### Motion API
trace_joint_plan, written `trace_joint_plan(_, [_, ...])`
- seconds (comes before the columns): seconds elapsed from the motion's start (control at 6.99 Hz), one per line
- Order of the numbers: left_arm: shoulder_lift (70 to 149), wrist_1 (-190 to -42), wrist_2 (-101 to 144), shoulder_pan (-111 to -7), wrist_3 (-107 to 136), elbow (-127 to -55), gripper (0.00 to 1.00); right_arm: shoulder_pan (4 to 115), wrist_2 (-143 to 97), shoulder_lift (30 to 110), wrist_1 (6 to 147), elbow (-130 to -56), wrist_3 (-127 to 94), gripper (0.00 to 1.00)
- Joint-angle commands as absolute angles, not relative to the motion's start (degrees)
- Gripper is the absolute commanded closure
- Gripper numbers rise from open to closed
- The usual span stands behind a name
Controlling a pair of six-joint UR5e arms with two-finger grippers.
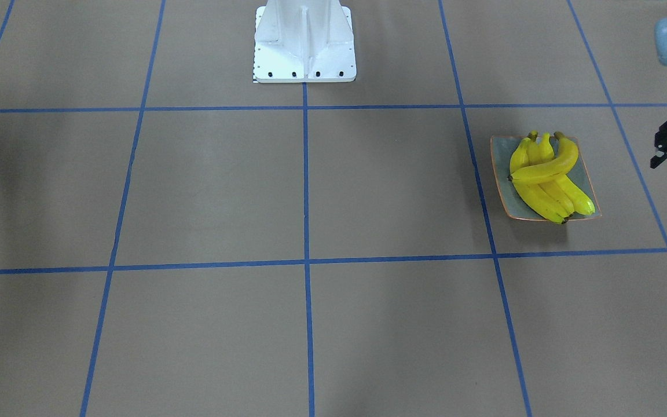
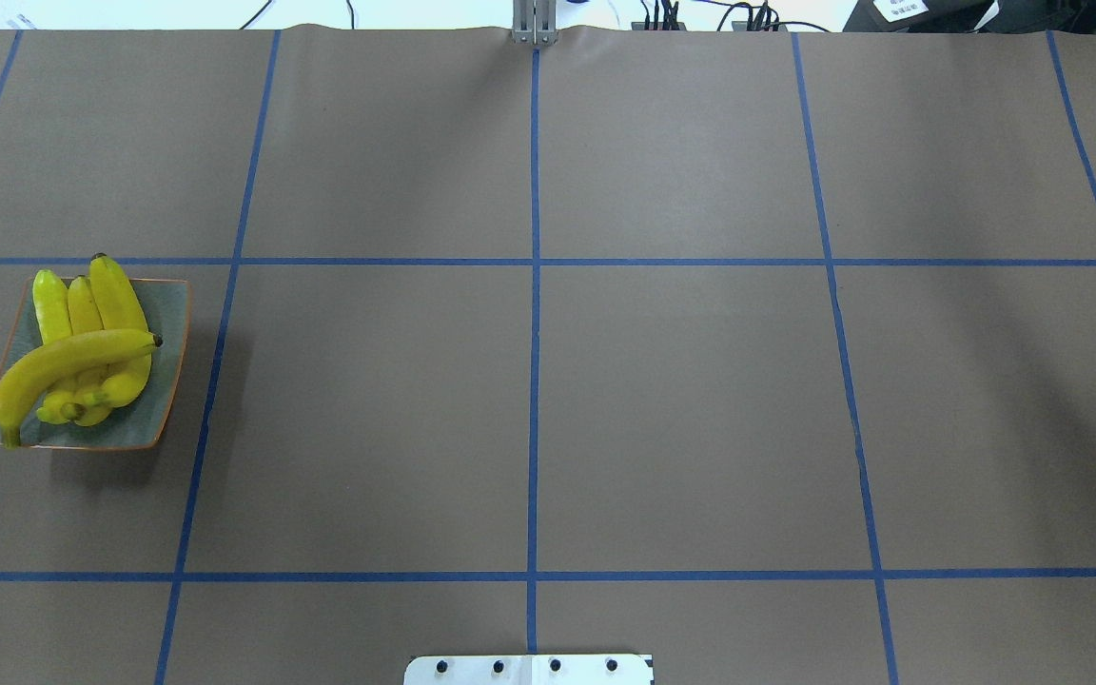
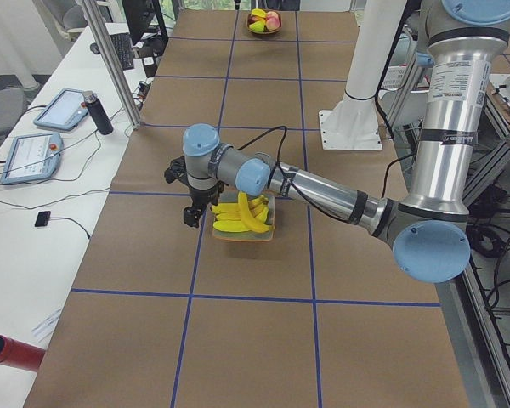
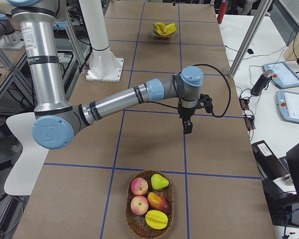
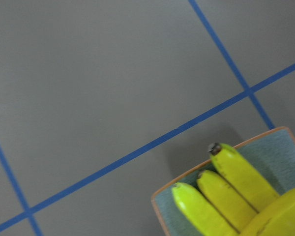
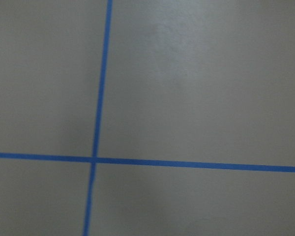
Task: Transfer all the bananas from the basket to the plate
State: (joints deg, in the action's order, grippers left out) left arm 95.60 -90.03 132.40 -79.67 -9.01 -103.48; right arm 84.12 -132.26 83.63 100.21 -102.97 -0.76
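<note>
All four bananas (image 2: 82, 352) lie on the square grey-blue plate (image 2: 160, 404), three side by side and one across them. The wicker basket (image 4: 127, 211), well apart at the table's other end, holds apples (image 4: 139, 195), a pear (image 4: 159, 181) and other fruit; no banana shows in it.

The left gripper (image 3: 191, 218) hangs just beside the plate, touching neither plate nor bananas. The right gripper (image 4: 188, 127) hangs above bare table. Finger spread cannot be told for either.

Judgement: the transfer step is complete. The next move calls only for withdrawing both arms without brushing the stacked top banana.
</note>
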Motion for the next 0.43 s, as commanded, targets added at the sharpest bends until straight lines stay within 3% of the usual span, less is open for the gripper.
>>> trace_joint_plan(0.0, [95.2, -82.3, 133.2, -85.9, -14.6, -100.7, 0.0, 90.4, -135.0, 89.7, 99.8, -99.1, 9.6, 0.0])
trace_joint_plan(0.29, [92.7, -83.0, 133.3, -87.8, -13.9, -99.3, 0.0, 92.9, -134.6, 93.4, 99.6, -99.6, 9.1, 0.0])
